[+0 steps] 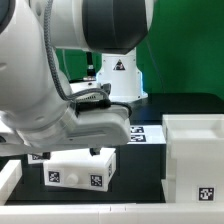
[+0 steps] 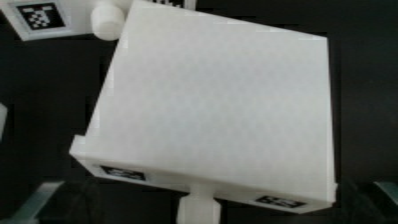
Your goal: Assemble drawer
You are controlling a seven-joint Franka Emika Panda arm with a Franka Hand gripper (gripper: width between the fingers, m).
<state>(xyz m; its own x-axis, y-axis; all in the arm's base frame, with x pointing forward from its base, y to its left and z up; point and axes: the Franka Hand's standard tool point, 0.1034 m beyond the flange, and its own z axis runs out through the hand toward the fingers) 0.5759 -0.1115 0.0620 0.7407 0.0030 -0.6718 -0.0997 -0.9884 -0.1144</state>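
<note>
Presently the gripper (image 2: 157,110) stands with its jaws spread wide. One of the fingers (image 2: 199,207) shows on each side of the small tray (image 2: 231,100). Whether the pads are touching the walls cannot be told, and nothing is lifted.

- Position: the small tray (image 1: 75,166) sits on the dark table (image 1: 150,165) under the arm. It is well in front of the marker board (image 1: 140,134) and well apart from the casing (image 1: 196,155) at the exterior view's right.
- Handling, judged: hard white plastic, hollow, so likely light and stiff. The faces are smooth and could slip between the pads. Thin walls may flex a little under a squeeze.
- Hold, judged: grip across two opposite side walls near mid-length, so the tray hangs level and does not pivot.
- Containers: the wrist view shows only a closed flat face of the tray, with tags along one edge, and its hollow is not visible. The casing is open-topped. No contents show in the part visible, and its floor is hidden.
- Behind the arm stands another white tagged piece (image 1: 116,76), shape unclear.
</note>
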